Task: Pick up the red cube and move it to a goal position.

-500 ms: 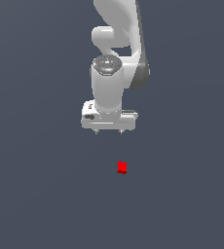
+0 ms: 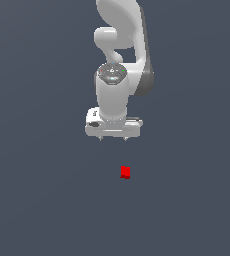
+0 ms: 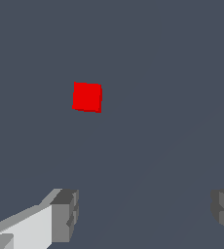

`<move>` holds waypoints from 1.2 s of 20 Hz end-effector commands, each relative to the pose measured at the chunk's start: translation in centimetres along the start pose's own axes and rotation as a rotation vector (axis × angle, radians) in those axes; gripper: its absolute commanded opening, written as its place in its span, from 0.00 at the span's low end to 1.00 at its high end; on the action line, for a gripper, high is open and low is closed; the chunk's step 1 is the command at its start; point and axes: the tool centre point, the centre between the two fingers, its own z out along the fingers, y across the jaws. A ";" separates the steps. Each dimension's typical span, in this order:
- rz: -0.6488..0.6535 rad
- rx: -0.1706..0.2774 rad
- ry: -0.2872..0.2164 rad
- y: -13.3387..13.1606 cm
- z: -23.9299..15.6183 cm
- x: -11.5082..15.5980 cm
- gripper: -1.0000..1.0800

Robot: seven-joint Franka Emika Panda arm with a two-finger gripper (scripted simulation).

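The red cube [image 2: 125,172] is a tiny bright red block lying alone on the flat dark grey surface. In the wrist view the red cube [image 3: 87,97] shows ahead of the fingers, well apart from them. My white gripper [image 2: 113,138] hangs above the cube and slightly toward the exterior view's left of it, pointing down. It is open: the grey fingertips [image 3: 65,214] stand wide apart with nothing between them. No goal marker shows in either view.
The white arm [image 2: 121,45] rises behind the gripper at the top of the exterior view. Only the plain dark grey surface [image 2: 42,200] surrounds the cube.
The gripper has shifted a little toward the exterior view's right, closer to above the cube. The cube has not moved.
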 end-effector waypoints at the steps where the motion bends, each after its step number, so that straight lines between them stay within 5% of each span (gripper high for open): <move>1: 0.005 0.001 0.000 -0.4 0.9 0.5 0.96; 24: 0.076 0.006 0.012 -5.5 13.3 8.1 0.96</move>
